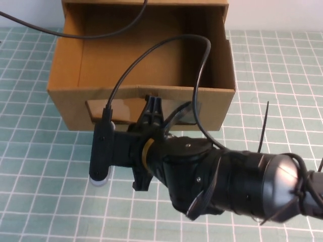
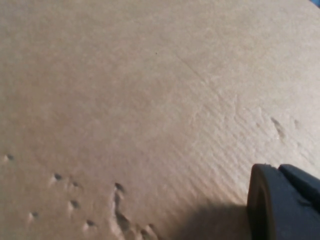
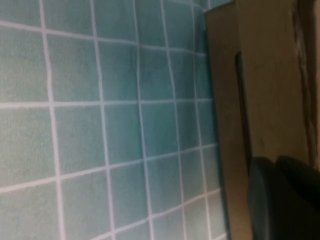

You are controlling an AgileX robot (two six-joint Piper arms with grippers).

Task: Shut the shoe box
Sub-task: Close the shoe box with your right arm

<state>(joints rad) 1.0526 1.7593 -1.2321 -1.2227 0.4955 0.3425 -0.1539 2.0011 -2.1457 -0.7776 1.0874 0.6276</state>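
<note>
The shoe box [image 1: 65,101] is a brown cardboard drawer, pulled out of its sleeve [image 1: 224,12] toward me and empty inside. Its front wall has a clear window [image 1: 121,108], partly covered by my arm. The white pull tab is hidden behind the wrist. My right gripper [image 1: 154,103] is shut, with its tips against the middle of the front wall at the window. The right wrist view shows the box front [image 3: 225,100] beside a dark finger [image 3: 280,195]. My left gripper [image 2: 285,202] is out of the high view and sits close against a plain cardboard surface [image 2: 125,100].
The box stands on a teal mat with a white grid [image 1: 30,161], which has room left and right of the drawer. Black cables [image 1: 197,75] arc over the open drawer. My right arm [image 1: 237,186] fills the near right side.
</note>
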